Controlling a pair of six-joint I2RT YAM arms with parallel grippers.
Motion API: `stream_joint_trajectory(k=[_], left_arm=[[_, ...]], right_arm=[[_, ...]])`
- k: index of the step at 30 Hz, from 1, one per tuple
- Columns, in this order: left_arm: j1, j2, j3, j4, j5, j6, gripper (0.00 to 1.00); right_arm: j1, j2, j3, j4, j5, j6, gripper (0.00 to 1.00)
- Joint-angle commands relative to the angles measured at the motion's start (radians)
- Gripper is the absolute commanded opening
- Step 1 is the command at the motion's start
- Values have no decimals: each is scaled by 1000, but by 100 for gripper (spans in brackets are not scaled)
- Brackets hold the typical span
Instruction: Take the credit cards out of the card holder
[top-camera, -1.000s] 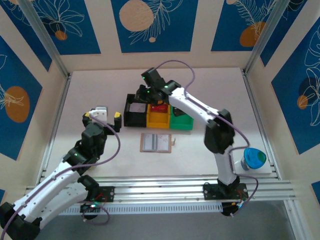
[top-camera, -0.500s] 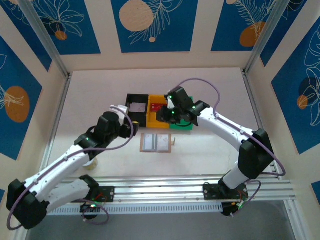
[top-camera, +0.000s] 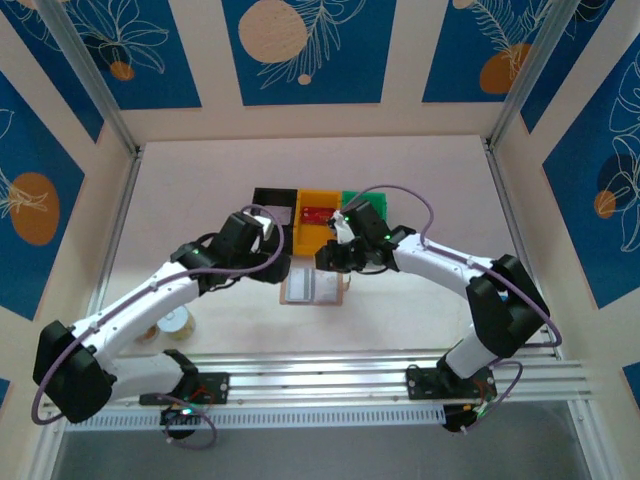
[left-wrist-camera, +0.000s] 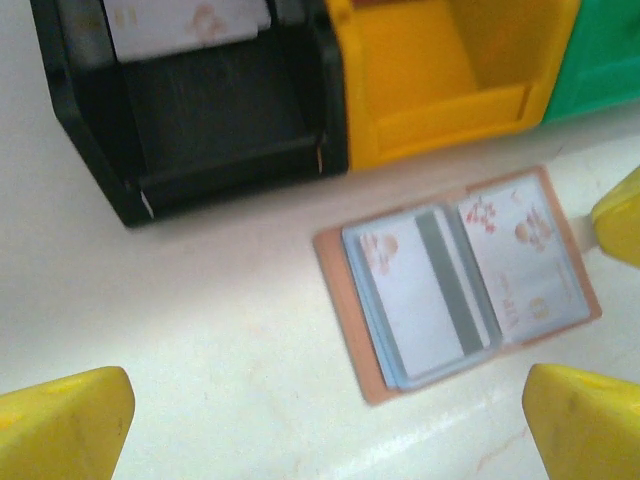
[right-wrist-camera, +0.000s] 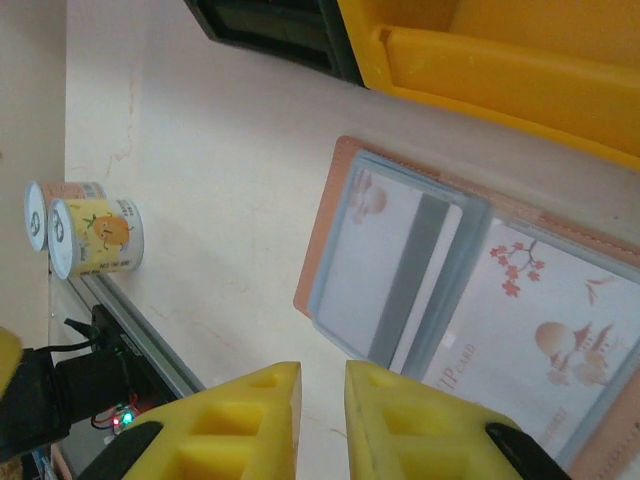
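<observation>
The card holder (left-wrist-camera: 455, 285) lies open on the table (top-camera: 200, 180), just in front of the yellow bin (left-wrist-camera: 440, 70). One card reads "VIP CARD". The left gripper (left-wrist-camera: 325, 420) hovers over it, jaws wide. The right gripper (right-wrist-camera: 322, 420) hovers beside it, jaws nearly closed and empty.

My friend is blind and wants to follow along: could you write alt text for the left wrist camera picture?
An open tan card holder lies flat on a pale table, its clear pockets showing cards, one with a dark stripe. Behind it stand a black bin, a yellow bin and the edge of a green bin. The left gripper's yellow fingers frame the bottom corners, spread wide.
</observation>
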Motion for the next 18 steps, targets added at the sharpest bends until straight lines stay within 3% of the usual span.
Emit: stream_joint_trajectory(k=[1, 10, 18], left_arm=[[-22, 15, -28, -85, 43, -150, 100], [-83, 42, -57, -14, 122, -362, 100], [-106, 95, -56, 89, 166, -498, 100]], right_arm=[[5, 15, -19, 38, -6, -17, 21], [-10, 59, -80, 70, 14, 2, 19], [-48, 87, -94, 56, 31, 23, 11]])
